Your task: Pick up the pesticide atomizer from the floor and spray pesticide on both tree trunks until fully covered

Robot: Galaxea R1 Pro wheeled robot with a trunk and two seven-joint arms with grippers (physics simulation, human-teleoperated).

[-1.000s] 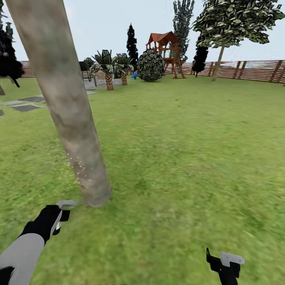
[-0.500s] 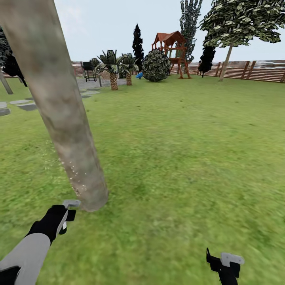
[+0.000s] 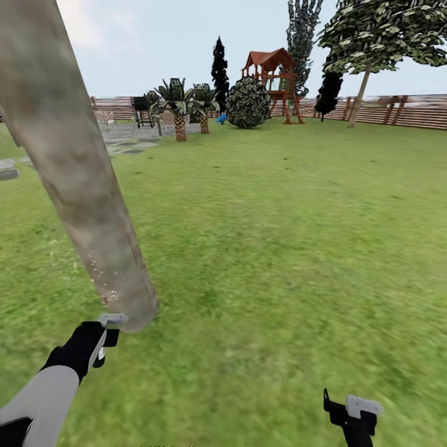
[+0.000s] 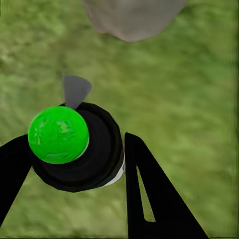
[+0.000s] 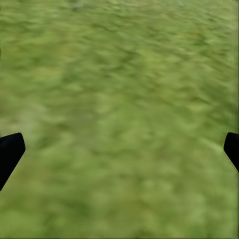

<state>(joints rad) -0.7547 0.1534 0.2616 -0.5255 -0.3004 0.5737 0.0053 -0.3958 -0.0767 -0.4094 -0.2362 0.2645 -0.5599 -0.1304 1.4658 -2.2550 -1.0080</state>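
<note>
Low over the lawn, the left pincer grips the pesticide atomizer, a dark round body with a green cap, just beside the flared base of the near tree trunk. Whitish pesticide specks dot the lower bark. The right pincer hangs spread wide above grass. A second tree stands by the fence.

We count two pale-trunked trees: one trunk close up, one tree by the fence. Near the single playhouse stand two short palms, one round bush and two dark cypresses.
</note>
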